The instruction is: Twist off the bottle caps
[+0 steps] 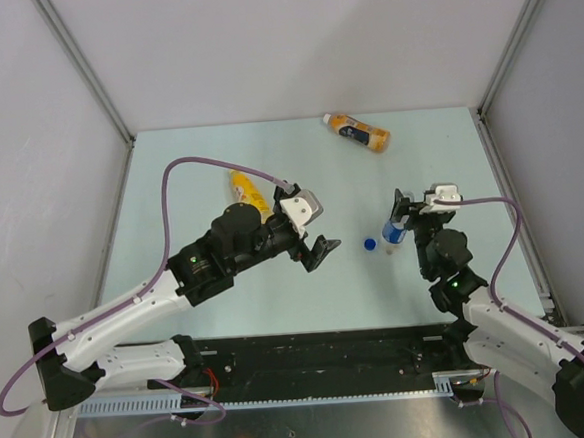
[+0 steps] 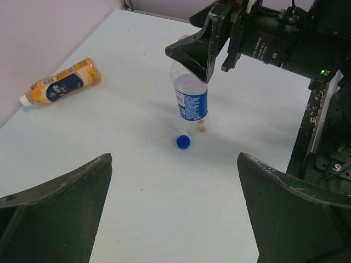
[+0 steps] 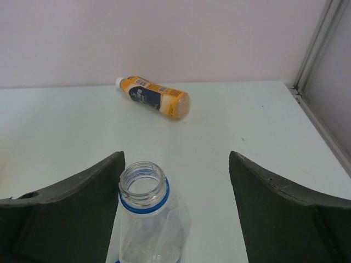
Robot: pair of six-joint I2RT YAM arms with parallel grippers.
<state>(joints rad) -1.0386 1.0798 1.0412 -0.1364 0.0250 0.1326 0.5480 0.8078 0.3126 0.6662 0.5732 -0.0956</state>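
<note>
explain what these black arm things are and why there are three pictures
Two robot arms are bolted at a table's near edge. One picture looks down from above; the other two come from wrist cameras, so the dark wedges are each hand's own fingers. A clear blue-labelled bottle stands uncapped, its blue cap lying beside it. An orange bottle and a yellow bottle lie on their sides. The left hand is open and empty; the right hand is open around the clear bottle's neck, gripping nothing.

The cap [image 2: 183,142] is blue, and the clear bottle [image 2: 191,101] has a blue label. The orange bottle [image 2: 61,82] has a dark-blue label and a white cap [image 2: 24,100].
</note>
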